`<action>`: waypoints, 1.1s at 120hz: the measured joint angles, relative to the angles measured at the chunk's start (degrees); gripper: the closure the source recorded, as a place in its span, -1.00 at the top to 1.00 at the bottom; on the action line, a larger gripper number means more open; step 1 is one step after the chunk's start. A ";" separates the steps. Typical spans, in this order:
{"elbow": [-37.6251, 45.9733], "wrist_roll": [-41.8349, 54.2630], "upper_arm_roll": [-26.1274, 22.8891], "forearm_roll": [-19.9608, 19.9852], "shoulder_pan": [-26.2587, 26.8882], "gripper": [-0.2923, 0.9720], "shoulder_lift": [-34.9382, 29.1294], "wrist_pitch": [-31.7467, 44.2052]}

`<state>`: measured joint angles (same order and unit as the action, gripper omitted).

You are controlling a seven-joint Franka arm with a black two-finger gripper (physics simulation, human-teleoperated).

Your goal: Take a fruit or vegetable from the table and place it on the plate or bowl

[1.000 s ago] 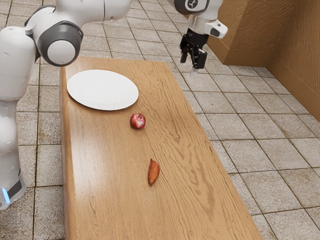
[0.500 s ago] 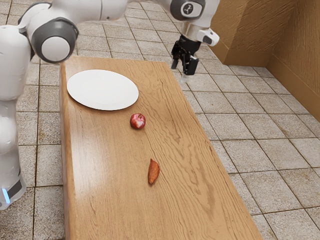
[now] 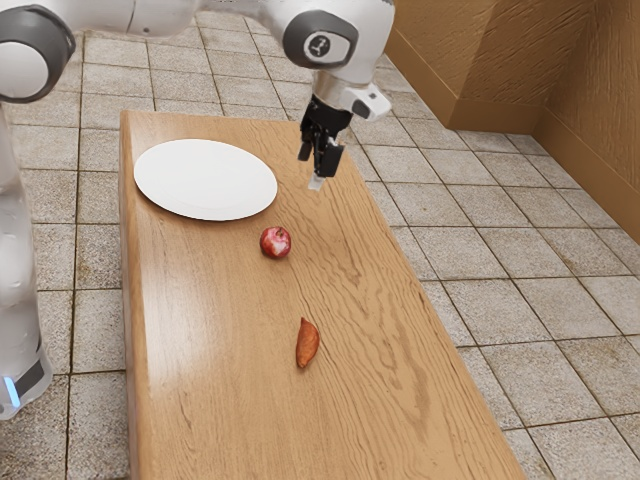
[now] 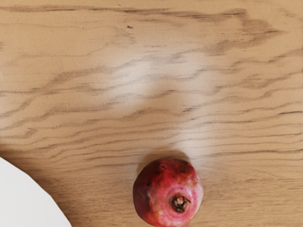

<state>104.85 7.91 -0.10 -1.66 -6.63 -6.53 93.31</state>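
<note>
The jaws hang spread and empty, clear above the counter point(image 3: 380, 330). The pomegranate point(image 3: 275, 242) lies on the wood below them and off to one side, not yet between them. The plate point(image 3: 205, 178) sits near the jaws on their other side, and the sweet potato point(image 3: 307, 342) lies well beyond the pomegranate. The fruit looks round and hard, so a descent off its centre could let one jaw nudge it and send it rolling, perhaps toward the counter's edge. A shallow pinch above its widest part could squirt it out during the lift.
</note>
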 joint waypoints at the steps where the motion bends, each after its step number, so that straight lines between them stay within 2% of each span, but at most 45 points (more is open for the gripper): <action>1: 0.35 0.07 -0.04 -0.01 -0.01 0.54 -0.18 0.27; 15: 2.60 0.98 -0.79 -0.06 -0.15 0.54 -1.29 3.30; 37: 10.48 2.03 -1.25 0.21 -0.11 0.54 -5.92 7.56; 63: 17.66 2.83 -1.22 1.11 -0.13 0.54 -6.73 13.22; 94: 20.86 3.36 -1.08 1.67 -0.17 0.54 -6.55 16.90; 132: 22.48 3.76 -0.82 1.71 -0.53 0.54 -5.80 16.54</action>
<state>127.33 11.67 -0.92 0.04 -7.16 -12.33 109.85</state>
